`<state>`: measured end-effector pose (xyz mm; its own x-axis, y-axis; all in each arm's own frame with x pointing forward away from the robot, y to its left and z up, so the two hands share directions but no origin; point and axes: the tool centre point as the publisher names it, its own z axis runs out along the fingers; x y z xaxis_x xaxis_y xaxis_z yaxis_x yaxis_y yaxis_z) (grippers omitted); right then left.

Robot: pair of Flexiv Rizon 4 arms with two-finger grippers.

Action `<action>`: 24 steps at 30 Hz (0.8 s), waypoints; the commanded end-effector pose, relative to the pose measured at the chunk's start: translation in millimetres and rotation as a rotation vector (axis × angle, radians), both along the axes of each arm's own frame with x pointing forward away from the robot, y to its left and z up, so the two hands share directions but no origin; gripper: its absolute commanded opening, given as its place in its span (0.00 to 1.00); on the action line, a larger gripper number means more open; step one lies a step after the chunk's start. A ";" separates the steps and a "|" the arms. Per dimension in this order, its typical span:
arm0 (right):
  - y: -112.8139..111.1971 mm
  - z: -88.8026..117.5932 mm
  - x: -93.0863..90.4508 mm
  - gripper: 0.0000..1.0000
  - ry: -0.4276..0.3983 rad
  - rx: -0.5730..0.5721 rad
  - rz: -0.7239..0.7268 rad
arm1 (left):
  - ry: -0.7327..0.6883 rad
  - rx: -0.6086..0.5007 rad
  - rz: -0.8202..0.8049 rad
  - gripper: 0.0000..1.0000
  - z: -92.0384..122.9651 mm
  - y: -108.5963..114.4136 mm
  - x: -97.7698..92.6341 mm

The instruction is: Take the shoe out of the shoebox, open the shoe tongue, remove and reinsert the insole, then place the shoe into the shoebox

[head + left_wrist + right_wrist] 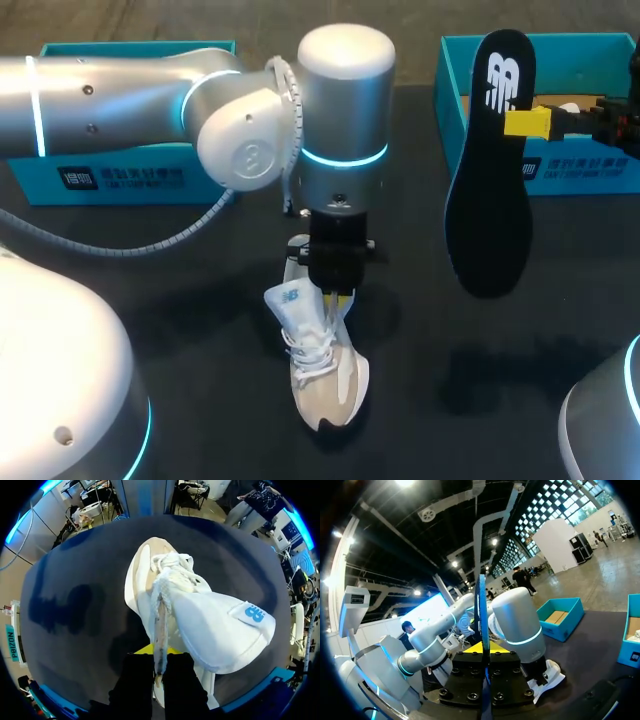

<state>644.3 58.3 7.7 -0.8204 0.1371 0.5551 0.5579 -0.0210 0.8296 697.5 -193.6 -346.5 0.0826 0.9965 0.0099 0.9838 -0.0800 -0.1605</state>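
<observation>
A white shoe (330,375) lies on the dark table, toe toward the near edge, its tongue (289,299) folded out to one side. My left gripper (338,297) points straight down and is shut on the upper's edge beside the laces. The left wrist view shows that thin edge (160,630) pinched in the left gripper (159,656), with the wide tongue (220,627) spread beside it. My right gripper (527,122) is shut on the black insole (490,170), held upright over the right side of the table. The right gripper (483,651) sees the insole (482,610) edge-on.
A teal shoebox (560,165) stands at the back right behind the insole. A second teal box part (120,175) lies at the back left under my left arm. The shoe (547,677) and both teal boxes (562,617) show past the right gripper.
</observation>
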 end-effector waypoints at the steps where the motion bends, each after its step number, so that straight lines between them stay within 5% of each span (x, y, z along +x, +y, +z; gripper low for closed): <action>1: 1.2 -0.2 0.9 0.00 0.002 -0.002 0.001 | -0.007 -0.012 -0.008 0.00 -5.1 -0.2 -1.5; 6: 1.2 -0.2 0.9 0.00 0.002 -0.002 0.001 | -0.007 -0.048 -0.013 0.03 -5.9 -0.9 -2.7; 8: 1.2 -0.2 0.9 0.00 0.002 -0.002 0.001 | -0.003 -0.053 -0.012 0.32 -6.1 -1.2 -2.9; 11: 1.2 -0.2 0.9 0.00 0.002 -0.002 0.001 | 0.014 -0.079 -0.010 0.47 -3.7 -2.6 -3.4; 12: 1.2 -0.2 0.9 0.00 0.002 -0.002 0.001 | 0.013 -0.088 -0.011 0.89 -2.4 -3.2 -3.5; 13: 1.2 -0.2 0.9 0.00 0.002 -0.002 0.001 | 0.019 -0.096 -0.013 0.96 -0.6 -3.7 -3.6; 24: 1.2 -0.2 0.9 0.00 0.002 -0.002 0.001 | 0.061 -0.343 0.058 1.00 34.3 -10.0 5.6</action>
<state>644.1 58.2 8.0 -0.8202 0.1374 0.5554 0.5582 -0.0209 0.8295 702.6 -219.6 -319.9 0.0443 0.9752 -0.2170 0.9775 -0.0871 -0.1920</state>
